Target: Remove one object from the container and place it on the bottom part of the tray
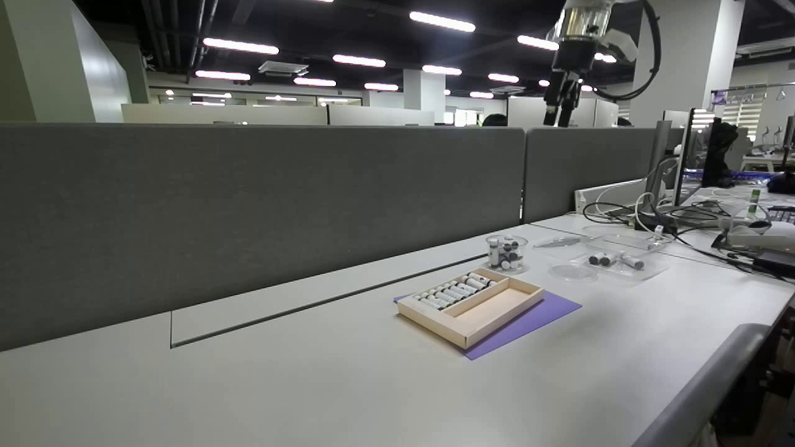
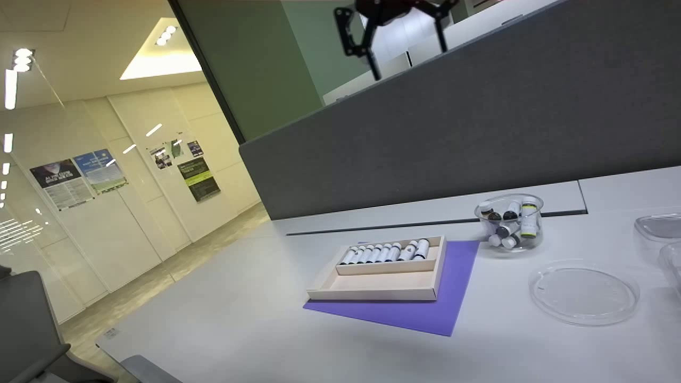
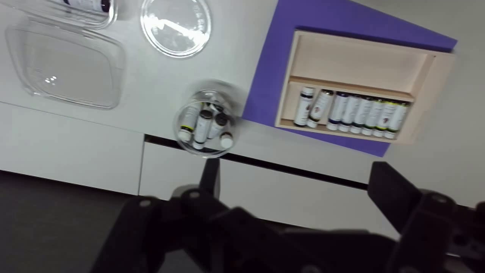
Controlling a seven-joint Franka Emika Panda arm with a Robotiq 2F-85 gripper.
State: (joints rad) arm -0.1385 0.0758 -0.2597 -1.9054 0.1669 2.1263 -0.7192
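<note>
The container (image 2: 538, 226) is a clear round cup with several small white-labelled bottles (image 2: 529, 217) jumbled inside. It also shows in an exterior view (image 1: 523, 249) and at left of centre in the wrist view (image 3: 210, 148). The light wooden tray (image 3: 356, 62) lies beside it. One long compartment holds a row of bottles (image 3: 354, 112); the other, wider compartment is bare. The tray shows in both exterior views (image 1: 497, 308) (image 2: 383, 281). My gripper (image 3: 296, 167) is open with nothing between its fingers. It is high above the desk in both exterior views (image 1: 557, 121) (image 2: 410, 64).
A purple sheet (image 2: 457, 276) lies under the tray. A clear round lid (image 2: 584, 292) lies near the cup. A clear open box (image 3: 66, 68) with several bottles is beyond it. A grey partition (image 1: 267, 230) runs along the desk's back. A monitor (image 1: 689, 149) and cables stand at one end.
</note>
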